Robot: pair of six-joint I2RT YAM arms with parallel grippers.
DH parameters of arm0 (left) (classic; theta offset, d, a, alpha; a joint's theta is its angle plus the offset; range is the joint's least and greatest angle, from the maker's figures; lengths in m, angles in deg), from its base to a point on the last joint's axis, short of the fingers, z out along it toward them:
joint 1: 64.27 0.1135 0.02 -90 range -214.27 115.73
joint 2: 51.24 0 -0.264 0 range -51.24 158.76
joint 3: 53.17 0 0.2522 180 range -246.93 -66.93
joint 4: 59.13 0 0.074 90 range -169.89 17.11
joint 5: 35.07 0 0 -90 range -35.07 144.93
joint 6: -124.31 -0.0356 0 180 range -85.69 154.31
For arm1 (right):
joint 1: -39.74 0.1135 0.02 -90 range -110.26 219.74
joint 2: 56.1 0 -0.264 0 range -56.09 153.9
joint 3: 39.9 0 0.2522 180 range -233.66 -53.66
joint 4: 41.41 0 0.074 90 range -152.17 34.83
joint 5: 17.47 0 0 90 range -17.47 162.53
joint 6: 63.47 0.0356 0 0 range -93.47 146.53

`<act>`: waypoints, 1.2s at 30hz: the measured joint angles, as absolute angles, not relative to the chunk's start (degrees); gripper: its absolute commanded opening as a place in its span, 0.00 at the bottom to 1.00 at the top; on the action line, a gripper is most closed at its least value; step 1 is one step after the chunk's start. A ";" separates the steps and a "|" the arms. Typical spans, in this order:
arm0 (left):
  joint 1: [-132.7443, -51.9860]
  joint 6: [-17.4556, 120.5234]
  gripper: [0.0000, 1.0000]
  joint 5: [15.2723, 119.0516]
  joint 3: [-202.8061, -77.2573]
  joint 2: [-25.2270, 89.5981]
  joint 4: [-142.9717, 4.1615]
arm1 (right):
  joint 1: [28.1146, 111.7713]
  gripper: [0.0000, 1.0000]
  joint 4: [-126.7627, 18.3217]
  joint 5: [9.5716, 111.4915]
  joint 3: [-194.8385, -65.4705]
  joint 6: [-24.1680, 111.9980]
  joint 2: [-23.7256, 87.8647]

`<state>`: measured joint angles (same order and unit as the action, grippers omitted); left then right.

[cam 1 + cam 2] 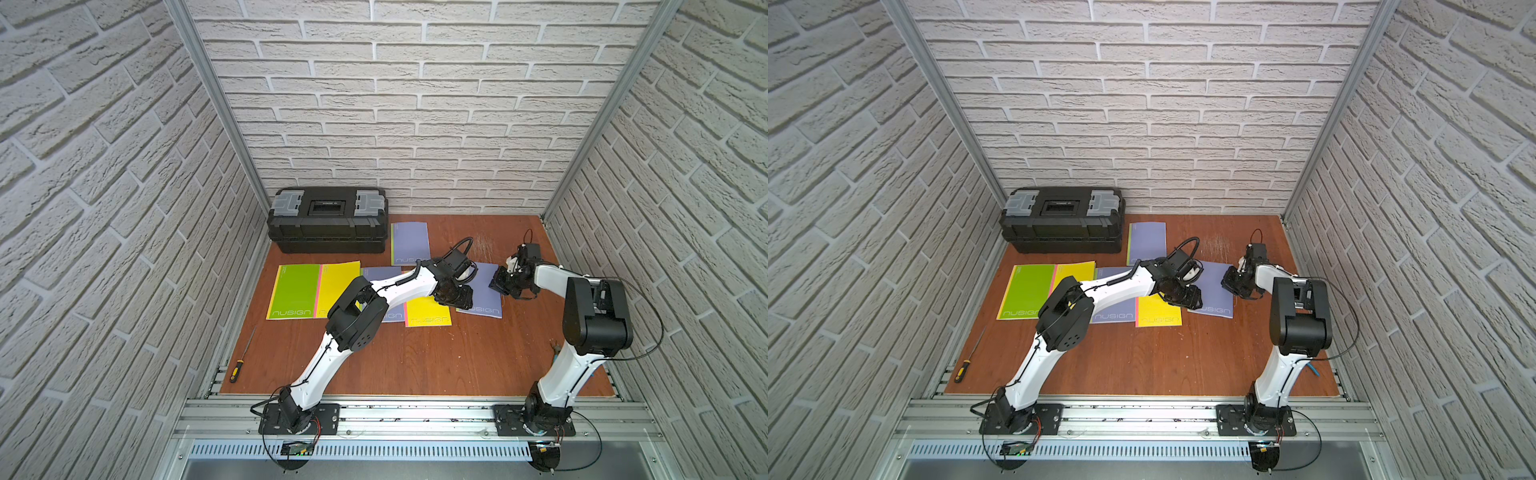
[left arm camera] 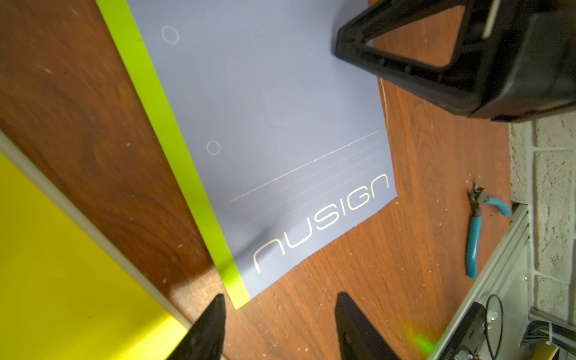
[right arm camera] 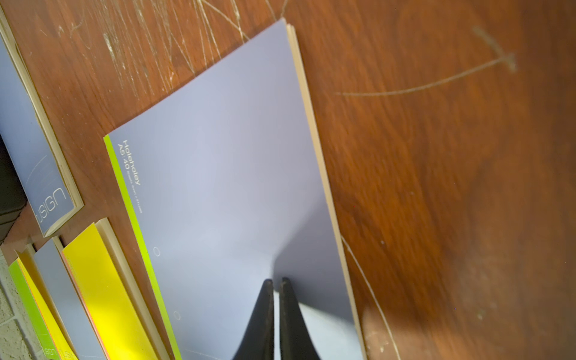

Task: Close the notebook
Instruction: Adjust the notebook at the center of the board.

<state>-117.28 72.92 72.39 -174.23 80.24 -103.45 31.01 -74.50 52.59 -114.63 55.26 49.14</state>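
Lavender notebook (image 1: 484, 291) lies shut and flat on the table (image 1: 415, 357), to the right of the toolbox (image 1: 328, 220) and nearer my bases than it is. Its long axis runs roughly from the toolbox's wall toward my bases, a bit skewed. The green spine strip faces the toolbox side, the page edge faces away, and the "nusign" end is farthest from that wall.

My right gripper (image 3: 276, 282) has its fingers pressed together with nothing between them, tips over the cover near the page edge. I can't tell if they touch it. My left gripper (image 2: 280, 299) has its jaws apart and empty, at the notebook's logo corner on the spine side.

Counts:
- Six notebooks: three lavender, two yellow and one green (image 1: 297, 291), which sits just below the toolbox.
- One toolbox.
- One screwdriver (image 1: 240, 365).
- One pair of blue-handled pliers (image 2: 477, 230).

The surface is a reddish-brown wood-grain board, scratched. White brick-pattern walls (image 1: 415, 104) stand on three sides, with aluminium framing.
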 measured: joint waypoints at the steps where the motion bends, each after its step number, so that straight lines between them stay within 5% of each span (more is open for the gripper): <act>1: -117.28 72.92 0.57 72.36 -174.34 80.30 -103.45 | 31.01 0.09 -74.50 52.59 -114.63 55.26 49.14; 36: -117.65 72.95 0.60 70.68 -184.46 87.62 -109.01 | 31.01 0.09 -74.48 52.63 -114.63 55.24 49.11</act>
<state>-117.65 72.95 70.68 -184.46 87.62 -109.01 31.01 -74.48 52.63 -114.63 55.24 49.11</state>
